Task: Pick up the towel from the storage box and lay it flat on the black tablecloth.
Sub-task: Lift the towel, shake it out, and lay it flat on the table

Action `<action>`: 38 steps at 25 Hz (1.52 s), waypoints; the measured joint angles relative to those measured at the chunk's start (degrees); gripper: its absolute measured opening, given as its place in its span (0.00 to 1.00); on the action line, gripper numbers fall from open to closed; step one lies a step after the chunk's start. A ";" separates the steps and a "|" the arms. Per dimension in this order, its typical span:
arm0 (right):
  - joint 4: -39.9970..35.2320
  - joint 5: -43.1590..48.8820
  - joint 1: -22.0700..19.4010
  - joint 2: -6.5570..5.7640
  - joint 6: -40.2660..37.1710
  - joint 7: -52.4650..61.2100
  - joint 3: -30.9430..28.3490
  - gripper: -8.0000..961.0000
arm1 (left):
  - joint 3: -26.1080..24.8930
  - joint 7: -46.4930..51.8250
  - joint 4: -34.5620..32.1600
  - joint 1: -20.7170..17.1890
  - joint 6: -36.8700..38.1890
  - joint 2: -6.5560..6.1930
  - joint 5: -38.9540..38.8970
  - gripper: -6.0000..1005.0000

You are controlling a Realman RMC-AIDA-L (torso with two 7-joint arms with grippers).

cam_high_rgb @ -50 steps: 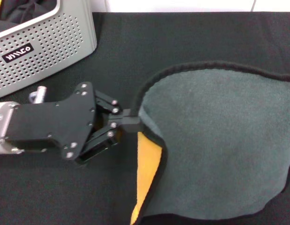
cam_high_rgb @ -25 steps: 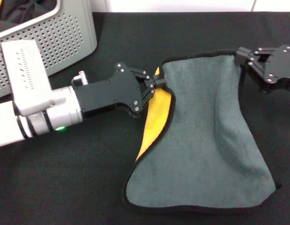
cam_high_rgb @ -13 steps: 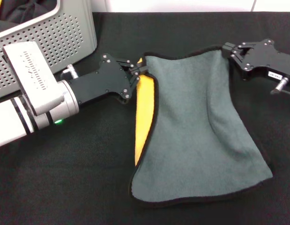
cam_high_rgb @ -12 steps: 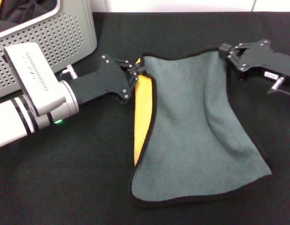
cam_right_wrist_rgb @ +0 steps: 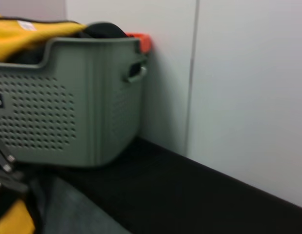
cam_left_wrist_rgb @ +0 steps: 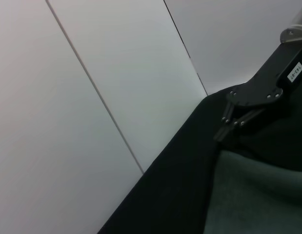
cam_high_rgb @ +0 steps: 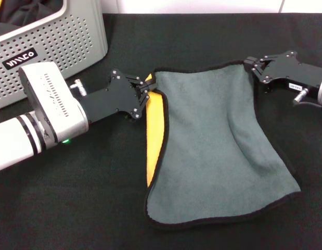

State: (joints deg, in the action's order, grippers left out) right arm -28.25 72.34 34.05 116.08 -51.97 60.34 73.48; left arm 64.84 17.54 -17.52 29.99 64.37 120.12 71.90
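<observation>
The towel lies grey-green face up on the black tablecloth. Its left edge is folded over and shows yellow-orange. My left gripper is shut on the towel's far left corner. My right gripper is shut on the far right corner. The far edge is stretched between them, low over the cloth. The storage box stands at the far left. The left wrist view shows the right gripper and the towel. The right wrist view shows the storage box and the towel.
The storage box carries a black label and holds dark fabric and yellow cloth. A white wall runs behind the table's far edge. Bare tablecloth lies to the near left of the towel.
The towel came down from close to the camera onto the cloth, held out between both grippers. In the last half second both grippers shifted slightly nearer with its far corners.
</observation>
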 joint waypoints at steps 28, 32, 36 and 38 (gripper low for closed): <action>1.33 -0.46 2.93 0.10 6.68 -0.75 0.17 0.08 | 0.28 -1.48 0.92 1.70 -2.94 -0.99 -4.01 0.01; 1.66 -0.46 3.11 0.10 6.60 -0.75 0.18 0.08 | 0.32 7.26 0.80 3.17 -2.94 -2.54 -0.76 0.01; 1.66 -0.46 3.12 0.10 6.60 -0.75 0.17 0.08 | 0.32 16.58 0.71 5.54 -2.91 -4.13 4.19 0.01; 1.66 -0.45 3.13 0.10 6.60 -0.75 0.17 0.08 | 0.32 20.74 0.53 6.61 -2.91 -4.78 6.40 0.01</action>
State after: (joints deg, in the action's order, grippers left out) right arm -26.60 71.89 37.18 116.19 -45.37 59.58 73.65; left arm 65.16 38.28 -16.99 36.60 61.47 115.34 78.31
